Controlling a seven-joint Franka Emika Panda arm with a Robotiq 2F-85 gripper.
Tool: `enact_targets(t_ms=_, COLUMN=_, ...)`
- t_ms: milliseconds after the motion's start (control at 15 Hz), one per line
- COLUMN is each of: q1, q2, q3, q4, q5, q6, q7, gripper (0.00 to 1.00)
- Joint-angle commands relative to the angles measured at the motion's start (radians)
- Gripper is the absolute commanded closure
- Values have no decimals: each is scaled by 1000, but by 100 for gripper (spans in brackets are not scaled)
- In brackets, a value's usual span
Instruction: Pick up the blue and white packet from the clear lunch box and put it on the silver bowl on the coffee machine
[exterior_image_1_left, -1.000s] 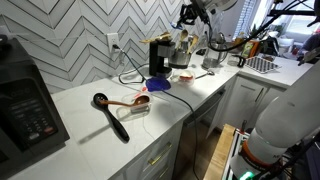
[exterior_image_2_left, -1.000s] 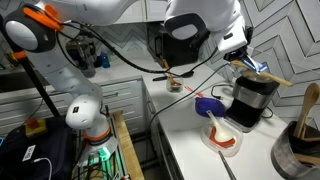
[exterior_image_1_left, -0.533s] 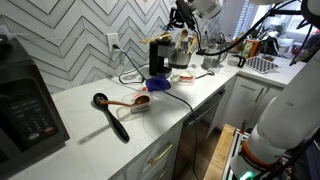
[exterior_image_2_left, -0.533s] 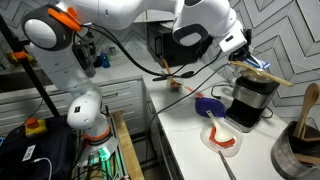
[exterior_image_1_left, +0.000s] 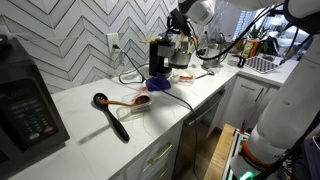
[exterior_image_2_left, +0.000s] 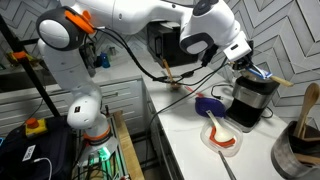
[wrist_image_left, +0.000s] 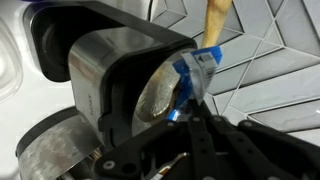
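Note:
My gripper (wrist_image_left: 183, 118) is shut on the blue and white packet (wrist_image_left: 197, 72) and holds it just over the silver bowl (wrist_image_left: 152, 102), which sits on top of the black coffee machine (wrist_image_left: 110, 65). In both exterior views the gripper (exterior_image_1_left: 177, 36) (exterior_image_2_left: 250, 68) hovers right above the coffee machine (exterior_image_1_left: 159, 60) (exterior_image_2_left: 254, 100). The packet (exterior_image_2_left: 263, 72) shows as a small blue patch at the fingertips. The clear lunch box (exterior_image_1_left: 138, 103) (exterior_image_2_left: 224, 138) lies on the white counter with a red item in it. The bowl is hard to make out in the exterior views.
A flat bright blue item (exterior_image_1_left: 158, 84) (exterior_image_2_left: 208, 105) lies by the machine's foot. A black ladle (exterior_image_1_left: 111, 115) lies on the counter. A large black microwave (exterior_image_1_left: 25, 100) stands at the left end. A dark utensil pot (exterior_image_2_left: 300, 145) and dishes crowd the space beyond the machine.
My arm has shifted a little sideways and come down slightly over the coffee machine, carrying the packet with it. Nothing on the counter has moved.

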Motion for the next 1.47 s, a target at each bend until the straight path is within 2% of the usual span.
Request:
enact_targets(t_ms=0, q1=6, q2=29, q3=-3, q4=13, q5=-23, q6=44, q7=21, gripper=100)
enact_targets(t_ms=533, q1=8, q2=51, q3=-2, q4=7, q5=-73, q6=43, q7=45, gripper=100)
enact_targets(t_ms=600, q1=8, q2=52, q3=-2, q4=8, q5=-73, q6=43, q7=48, gripper=96)
enact_targets(t_ms=667, q1=9, q2=55, q3=-2, q4=9, q5=-76, q6=44, q7=56, gripper=73)
enact_targets(t_ms=800, q1=10, q2=59, q3=-1, q4=14, q5=-74, q6=41, q7=67, gripper=70)
enact_targets(t_ms=867, q1=11, q2=63, q3=0, q4=17, q5=-70, q6=43, q7=72, gripper=64)
enact_targets(t_ms=1200, q1=9, q2=25, q3=-7, q4=32, q5=-43, q6=-1, q7=96, gripper=27)
enact_targets(t_ms=1333, q1=-8, q2=-18, q3=-28, q4=62, q5=-28, q6=-118, q7=93, gripper=12)
enact_targets(t_ms=1400, q1=-18, q2=-39, q3=-48, q4=91, q5=-7, q6=-217, q7=76, gripper=5)
